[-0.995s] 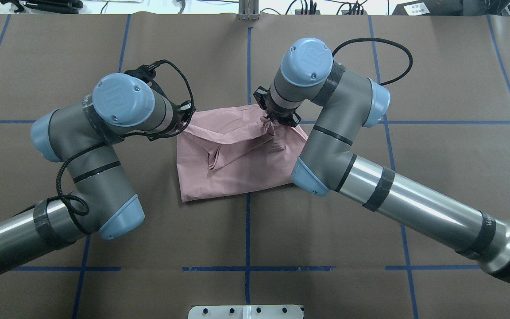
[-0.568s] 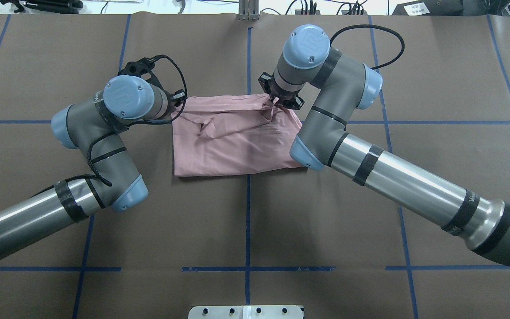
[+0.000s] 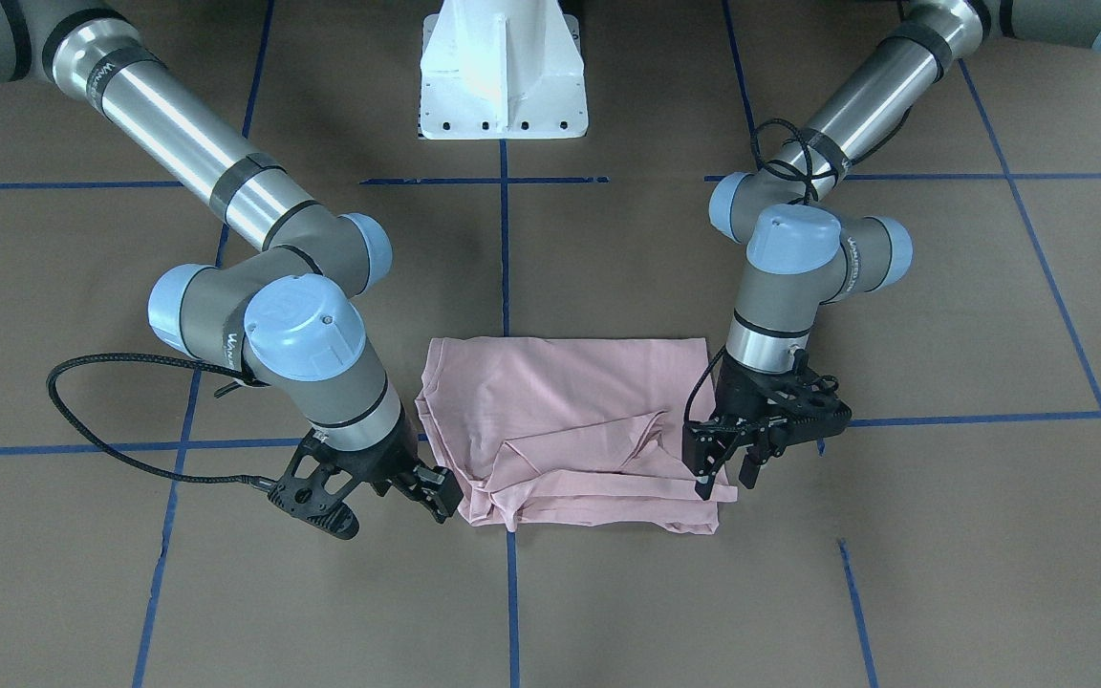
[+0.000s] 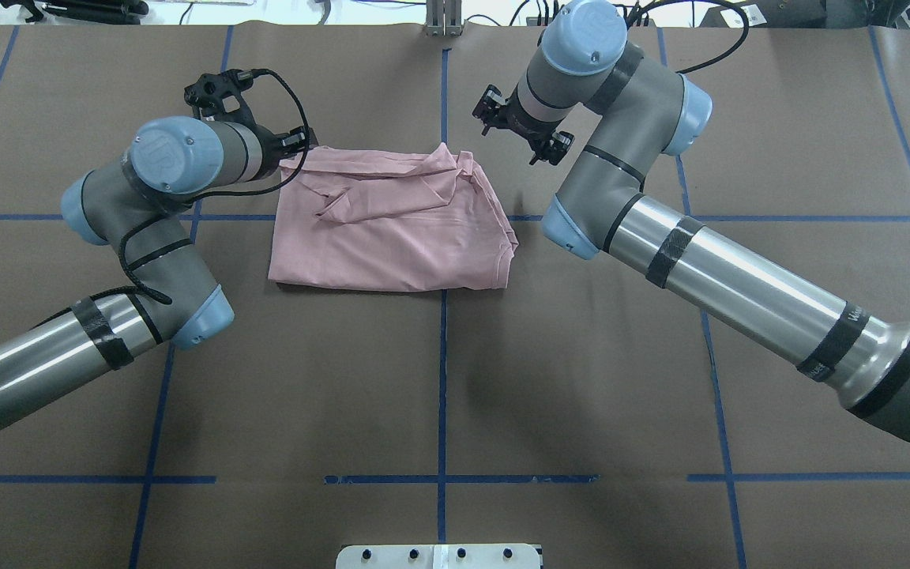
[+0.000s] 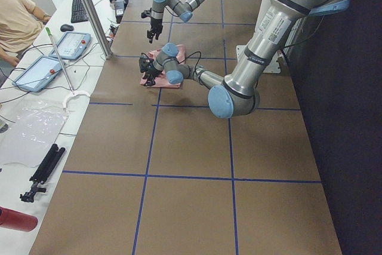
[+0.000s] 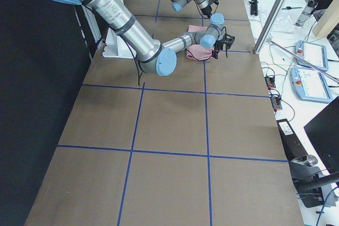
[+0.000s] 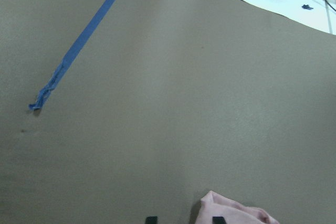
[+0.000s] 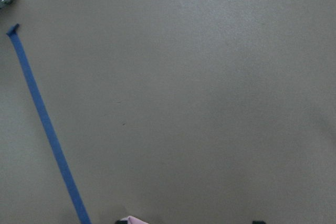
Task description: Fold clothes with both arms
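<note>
The pale pink T-shirt [image 4: 400,229] lies folded in a rough rectangle on the brown table, also in the front view [image 3: 570,430]. Its print is hidden. My left gripper [image 4: 297,148] is open at the shirt's far left corner, its fingers low over the edge [image 3: 724,475]. The left wrist view shows a bit of pink cloth [image 7: 233,213] beside one fingertip. My right gripper [image 4: 522,130] is open and empty, just off the shirt's far right corner [image 3: 431,487]. A sliver of pink [image 8: 134,220] shows by one of its fingertips.
Blue tape lines [image 4: 442,379] grid the table. The white pedestal base [image 3: 503,86] stands at the robot's side. Control tablets [image 5: 42,70], tools and a seated person [image 5: 18,22] are on the bench past the far edge.
Both grippers carried the shirt's gripped edge to the far side, laying it over and shifting the shirt left. Both have let go. The right gripper has moved away to the right.
</note>
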